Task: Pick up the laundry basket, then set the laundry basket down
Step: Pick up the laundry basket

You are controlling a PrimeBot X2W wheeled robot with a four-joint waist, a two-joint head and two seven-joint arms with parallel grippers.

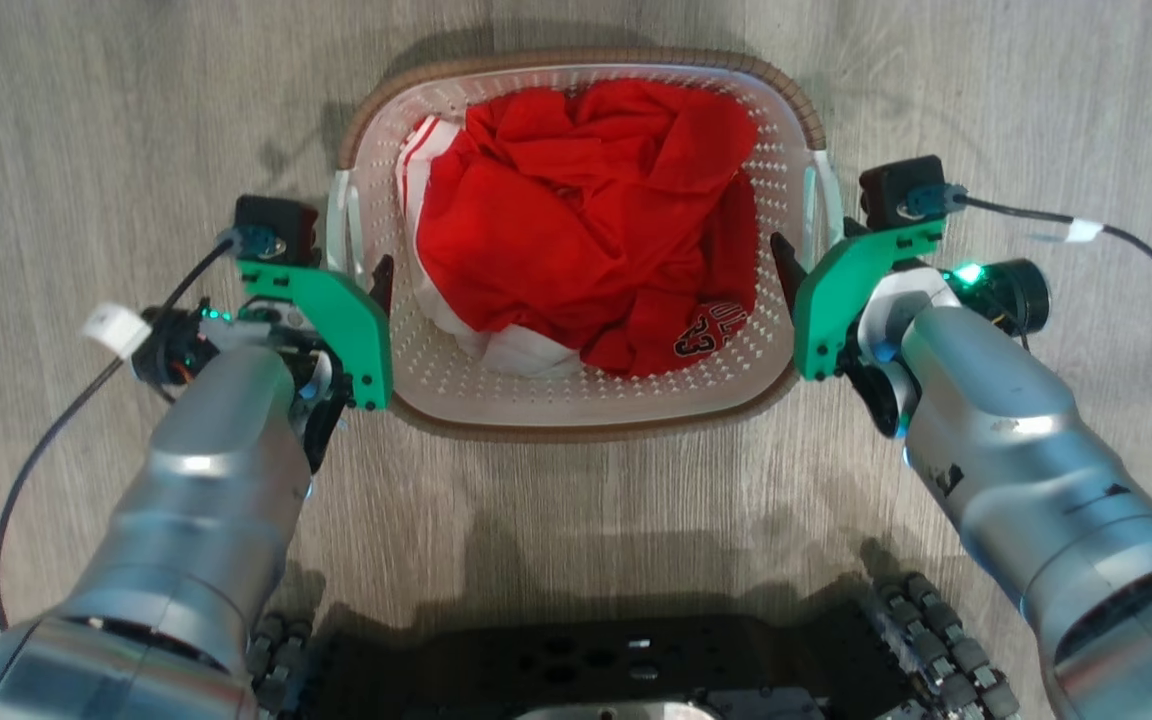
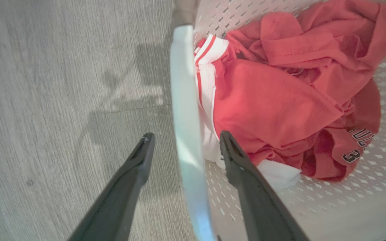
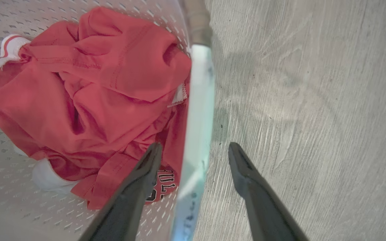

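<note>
We judge the lift not yet begun: the laundry basket (image 1: 576, 432) sits on the floor (image 1: 136, 120). Our left pincer (image 2: 186, 135) and right pincer (image 3: 194, 145) each gape astride a white side handle, holding nothing. Closing, lifting and setting down remain. The red jersey (image 1: 576, 220) shows "23" and partial letters "ULL".

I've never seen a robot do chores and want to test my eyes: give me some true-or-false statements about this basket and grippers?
1. The laundry basket holds red clothing. True.
2. The left gripper is clamped shut on the white handle. False: it is open, fingers either side.
3. The right gripper has one finger inside the basket, one outside. True.
4. The basket is on a table. False: grey wood-look floor lies beneath it.
</note>
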